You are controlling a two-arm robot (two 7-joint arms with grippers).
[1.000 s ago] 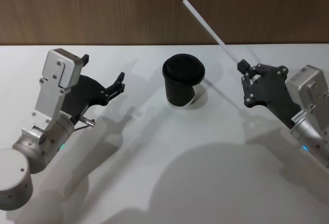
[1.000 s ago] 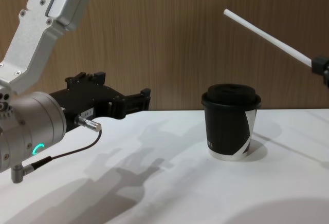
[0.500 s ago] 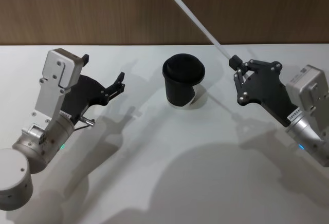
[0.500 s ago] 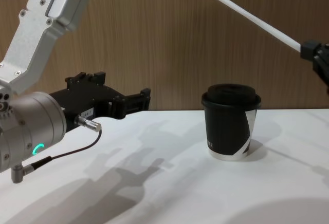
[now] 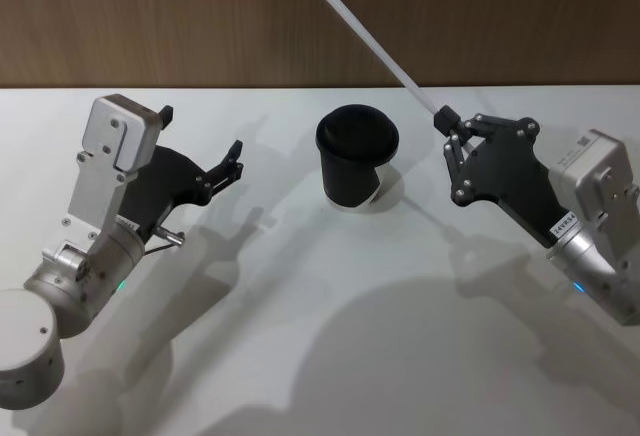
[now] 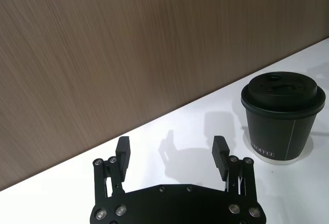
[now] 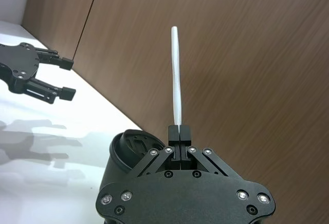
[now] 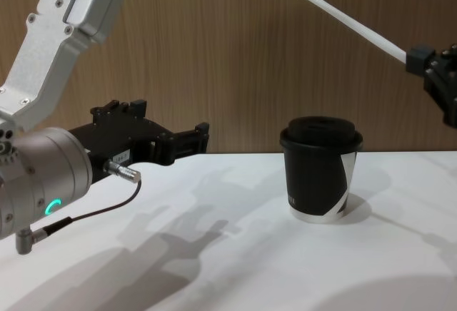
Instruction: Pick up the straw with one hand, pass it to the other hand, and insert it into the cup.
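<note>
- Wood-panelled wall (image 5: 150, 16) backs a white table (image 5: 330, 306), where the cup (image 5: 357, 156) stands upright with its lid on, between the two arms.
- The right gripper (image 5: 445, 119) hangs above the table just beside the cup, its fingers clamped on the lower end of the straw (image 5: 375, 44).
- From that grip the straw runs straight out past the fingertips, slanting up and toward the left gripper's side. Its free end sits high above the cup, and it touches neither cup nor table.
- The left gripper (image 5: 203, 134) waits on the cup's other side, well apart from the straw, fingers spread with nothing between them. The cup lies ahead of its fingertips and a little to one side.
- Judging by this, the pick-up looks done and the handover is the step in hand.
- The next move likely calls for bringing the straw's free length between the left gripper's spread fingers. Those fingers must close before the right fingers let go.
- After that, the straw would need turning near upright and lining up with the small hole in the lid.
</note>
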